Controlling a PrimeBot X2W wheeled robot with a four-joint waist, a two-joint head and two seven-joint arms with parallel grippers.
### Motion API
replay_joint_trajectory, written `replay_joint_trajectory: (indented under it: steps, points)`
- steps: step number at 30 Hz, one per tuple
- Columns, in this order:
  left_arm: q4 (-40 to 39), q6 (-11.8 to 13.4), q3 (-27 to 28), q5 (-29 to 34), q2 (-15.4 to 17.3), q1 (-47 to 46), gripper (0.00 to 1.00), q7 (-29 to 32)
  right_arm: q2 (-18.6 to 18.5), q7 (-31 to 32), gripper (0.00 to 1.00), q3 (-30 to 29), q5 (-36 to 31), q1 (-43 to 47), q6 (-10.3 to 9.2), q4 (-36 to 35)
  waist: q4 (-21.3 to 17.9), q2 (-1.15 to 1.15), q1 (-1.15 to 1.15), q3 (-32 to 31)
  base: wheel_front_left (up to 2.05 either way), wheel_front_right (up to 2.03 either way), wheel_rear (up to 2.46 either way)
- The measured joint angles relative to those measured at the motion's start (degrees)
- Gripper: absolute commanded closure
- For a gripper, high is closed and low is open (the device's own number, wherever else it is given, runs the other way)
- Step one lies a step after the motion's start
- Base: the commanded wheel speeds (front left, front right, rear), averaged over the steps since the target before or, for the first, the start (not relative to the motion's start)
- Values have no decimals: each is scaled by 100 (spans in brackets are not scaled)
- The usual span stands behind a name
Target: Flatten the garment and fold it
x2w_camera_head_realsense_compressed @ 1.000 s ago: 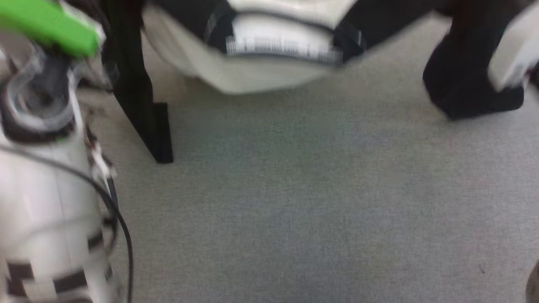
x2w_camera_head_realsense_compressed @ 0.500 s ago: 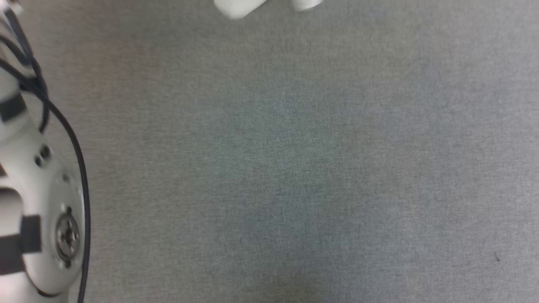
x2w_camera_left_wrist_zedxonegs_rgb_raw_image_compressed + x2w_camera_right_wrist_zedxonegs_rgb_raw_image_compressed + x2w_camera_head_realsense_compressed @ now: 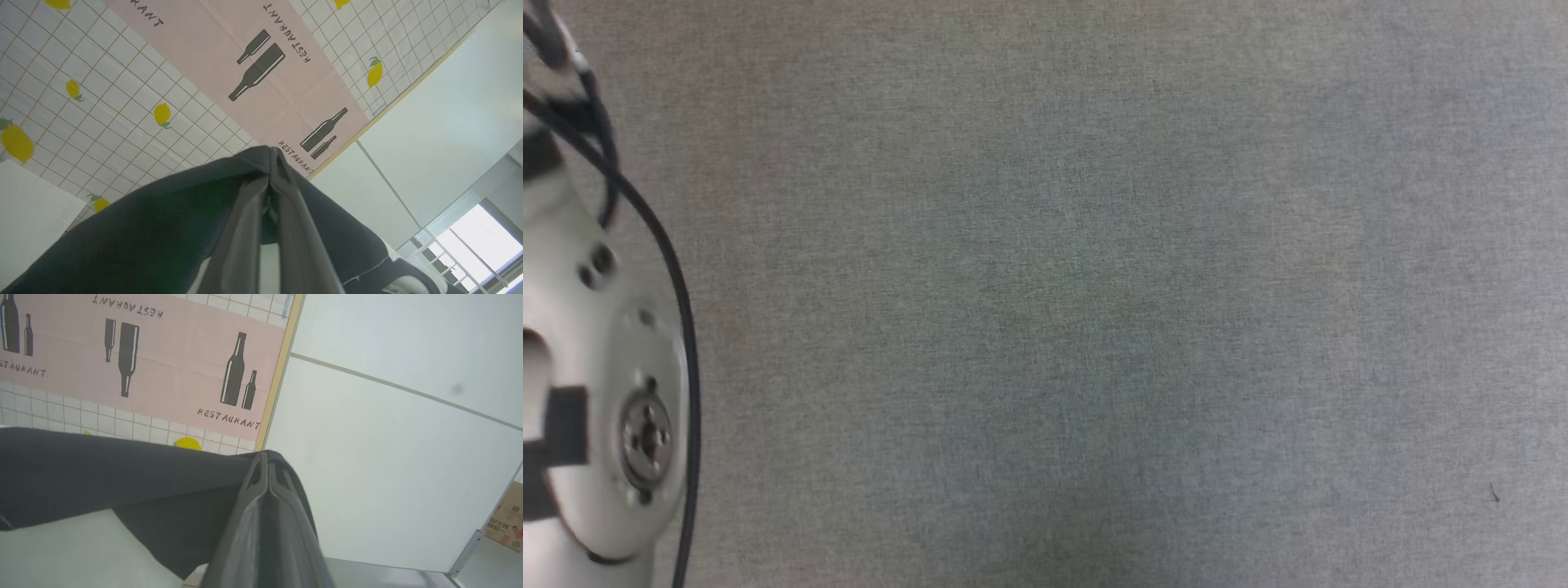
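Note:
In the left wrist view my left gripper (image 3: 270,173) is shut on a fold of the garment's black sleeve (image 3: 143,228), which drapes over both fingers and hangs down to the lower left. My right gripper (image 3: 264,463) is likewise shut on black garment fabric (image 3: 102,473), with the white body (image 3: 61,551) below it at the lower left. Both grippers are raised and point toward a wall. In the head view, a pale arm segment (image 3: 596,367) with a black cable runs along the left edge.
A plain grey surface (image 3: 1094,327) spreads across the head view. Behind the grippers hang a pink poster with bottles (image 3: 261,69) and a lemon-print grid cloth (image 3: 102,114) beside white wall panels (image 3: 388,457). A cardboard box (image 3: 508,518) stands at the lower right.
My arms have swung: the white-and-black garment, the dark leg and the green part seen a second ago have slid out of the top, leaving grey surface. Both grips are unchanged.

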Motion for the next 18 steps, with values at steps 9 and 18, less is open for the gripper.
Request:
replay_joint_trajectory:
  steps: [9,18]
  points:
    - [320,-469,-342,21,170,1841,100,546,-18,-47,100,646,882,1648,0,626,37,0,0,-271,0,0,0]
    - [-446,-756,-547,-104,414,4135,100,1336,-541,453,100,1380,1979,3590,0,89,95,0,0,-910,0,0,0]
